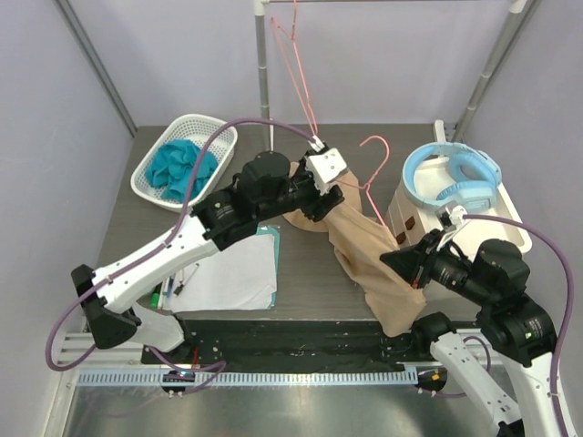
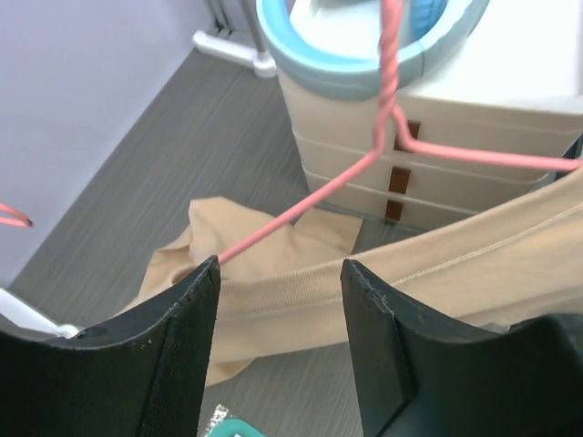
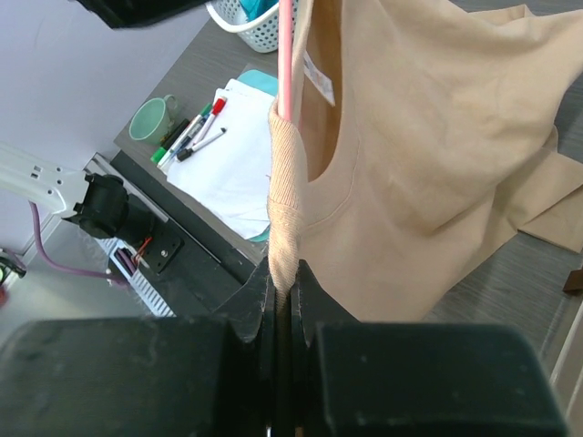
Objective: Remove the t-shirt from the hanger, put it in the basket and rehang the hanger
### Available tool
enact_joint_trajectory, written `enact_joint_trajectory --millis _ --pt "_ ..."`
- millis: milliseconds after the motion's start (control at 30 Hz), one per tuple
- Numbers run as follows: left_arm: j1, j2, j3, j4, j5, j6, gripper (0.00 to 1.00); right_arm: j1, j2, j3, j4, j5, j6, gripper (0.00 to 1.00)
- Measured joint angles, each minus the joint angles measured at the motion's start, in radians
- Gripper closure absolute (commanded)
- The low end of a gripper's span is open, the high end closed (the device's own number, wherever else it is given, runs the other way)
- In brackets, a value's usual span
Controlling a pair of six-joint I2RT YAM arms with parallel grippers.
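A tan t-shirt hangs on a pink wire hanger over the middle of the table. My left gripper is open at the shirt's upper left end. In the left wrist view its jaws stand apart around the shirt's edge band, where the hanger wire goes into the cloth. My right gripper is shut on the shirt's ribbed collar just below the hanger wire. The shirt body hangs to the left of my right gripper.
A white basket with teal cloth stands back left. A white drawer unit topped by a blue ring stands at the right. White paper, markers and a green mug lie near left. A second pink hanger hangs from the rail.
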Motion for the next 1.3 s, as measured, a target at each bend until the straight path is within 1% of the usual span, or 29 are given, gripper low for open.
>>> enact_joint_trajectory --millis 100,200,367,400,467,500,533,567,600,633,667,733,767,833,867,933,1067,1133,1300 --pt "0.0 -0.013 0.033 0.005 0.013 0.003 0.4 0.0 0.0 0.0 -0.001 -0.009 0.0 0.99" --pt "0.0 0.008 0.074 0.001 0.016 0.019 0.41 0.0 0.0 0.0 -0.001 -0.019 0.001 0.99" --pt "0.0 0.114 0.18 -0.063 0.026 0.063 0.47 0.0 0.002 0.004 -0.001 -0.028 0.008 0.99" --pt "0.0 0.137 0.196 -0.076 0.028 0.074 0.54 0.0 0.003 0.008 -0.001 -0.028 0.01 0.99" --pt "0.0 0.169 0.207 -0.094 0.03 0.087 0.63 0.0 0.006 0.017 0.0 -0.031 0.011 0.99" --pt "0.0 0.183 0.207 -0.101 0.027 0.108 0.72 0.0 0.008 0.024 -0.003 -0.032 0.016 0.99" --pt "0.0 0.189 0.207 -0.105 0.024 0.113 0.76 -0.001 0.01 0.027 -0.007 -0.031 0.018 0.99" --pt "0.0 0.193 0.206 -0.11 0.026 0.135 0.81 -0.001 0.012 0.027 -0.007 -0.027 0.021 0.96" --pt "-0.003 0.194 0.205 -0.117 0.021 0.15 0.95 -0.002 0.018 0.027 -0.008 -0.024 0.024 0.92" --pt "-0.008 0.193 0.201 -0.122 0.019 0.177 1.0 -0.002 0.024 0.028 -0.009 -0.023 0.026 0.85" --pt "-0.009 0.193 0.197 -0.129 0.025 0.205 1.0 -0.002 0.029 0.029 -0.008 -0.019 0.027 0.69" --pt "-0.014 0.191 0.177 -0.151 0.022 0.254 1.0 -0.002 0.045 0.038 -0.006 -0.006 0.034 0.59" --pt "-0.012 0.19 0.163 -0.17 0.019 0.262 1.0 -0.003 0.048 0.043 0.001 0.003 0.028 0.46" --pt "-0.008 0.19 0.14 -0.192 0.02 0.26 1.0 -0.003 0.061 0.069 0.017 0.018 0.027 0.39" --pt "-0.008 0.19 0.135 -0.195 0.019 0.257 1.0 -0.003 0.072 0.082 0.021 0.018 0.02 0.32" --pt "-0.01 0.19 0.135 -0.193 0.013 0.254 1.0 -0.003 0.107 0.117 0.02 0.018 0.013 0.29" --pt "-0.01 0.179 0.135 -0.188 -0.004 0.254 1.0 -0.002 0.202 0.201 -0.009 0.026 0.009 0.27" --pt "-0.01 0.172 0.135 -0.18 -0.011 0.256 1.0 -0.002 0.263 0.265 -0.04 0.045 0.002 0.21" --pt "-0.013 0.15 0.135 -0.155 -0.006 0.259 1.0 -0.002 0.341 0.388 -0.096 0.129 -0.027 0.18"
